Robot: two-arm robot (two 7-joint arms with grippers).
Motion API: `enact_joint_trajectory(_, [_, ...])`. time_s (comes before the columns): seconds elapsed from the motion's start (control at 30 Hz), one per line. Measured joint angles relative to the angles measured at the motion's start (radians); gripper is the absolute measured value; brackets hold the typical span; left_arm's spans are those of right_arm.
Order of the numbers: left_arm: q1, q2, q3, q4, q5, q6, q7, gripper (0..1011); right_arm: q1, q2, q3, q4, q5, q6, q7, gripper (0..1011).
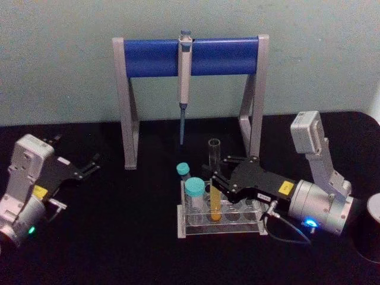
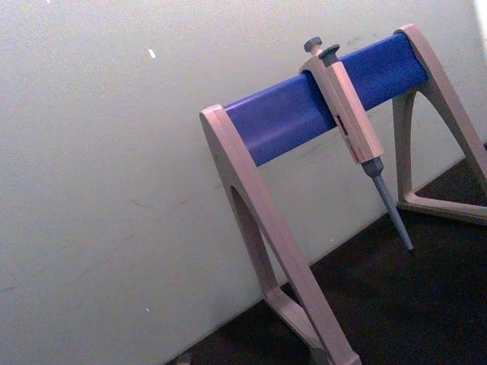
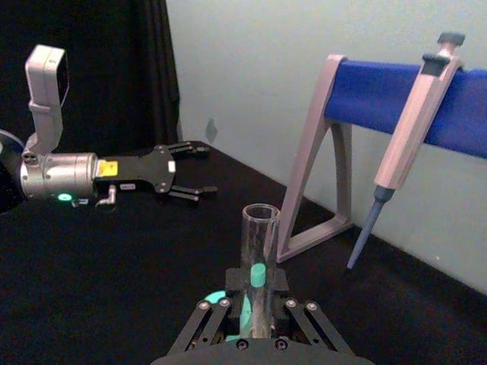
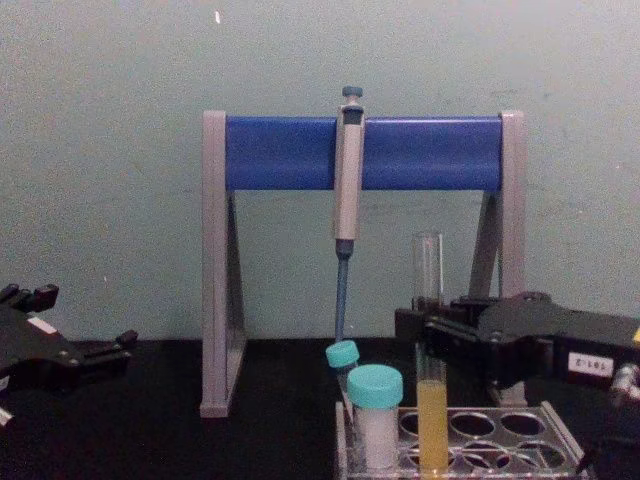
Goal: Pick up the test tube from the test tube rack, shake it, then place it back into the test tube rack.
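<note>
The test tube (image 1: pixel 214 199) stands upright in the clear test tube rack (image 1: pixel 240 229), with yellow-orange liquid in its lower part (image 4: pixel 431 425). My right gripper (image 1: pixel 215 178) reaches in from the right and its black fingers are shut on the tube's middle, just above the rack (image 4: pixel 520 440). In the right wrist view the tube's open top (image 3: pixel 260 228) rises between the fingers (image 3: pixel 234 283). My left gripper (image 1: pixel 80 151) rests open over the table at the far left, well away from the rack, and it also shows in the right wrist view (image 3: pixel 204 169).
Two teal-capped white vials (image 1: pixel 195 193) stand in the rack's left end, close to the tube. Behind the rack is the grey-and-blue pipette stand (image 1: pixel 190 56) with a grey pipette (image 1: pixel 184 89) hanging from it. A dark cylinder (image 1: pixel 373 228) sits at the right edge.
</note>
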Motion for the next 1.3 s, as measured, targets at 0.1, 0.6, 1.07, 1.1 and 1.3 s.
enact_joint_trajectory(0.1, [0.0, 0.0, 0.0, 0.0, 0.0, 0.0, 0.0, 1001, -0.005, 0.003, 0.009, -0.015, -0.003, 0.0, -0.004, 233])
enact_joint_trajectory(0.6, [0.0, 0.0, 0.0, 0.0, 0.0, 0.0, 0.0, 1001, 0.016, -0.008, 0.06, -0.042, 0.006, -0.019, -0.012, 233])
enact_joint_trajectory(1.07, [0.0, 0.0, 0.0, 0.0, 0.0, 0.0, 0.0, 1001, 0.079, -0.047, 0.083, 0.025, 0.013, -0.025, -0.025, 233])
enact_joint_trajectory(1.1, [0.0, 0.0, 0.0, 0.0, 0.0, 0.0, 0.0, 1001, 0.08, -0.048, 0.083, 0.027, 0.012, -0.024, -0.025, 233])
enact_joint_trajectory(1.3, [0.0, 0.0, 0.0, 0.0, 0.0, 0.0, 0.0, 1001, 0.084, -0.05, 0.087, 0.032, 0.01, -0.022, -0.029, 233])
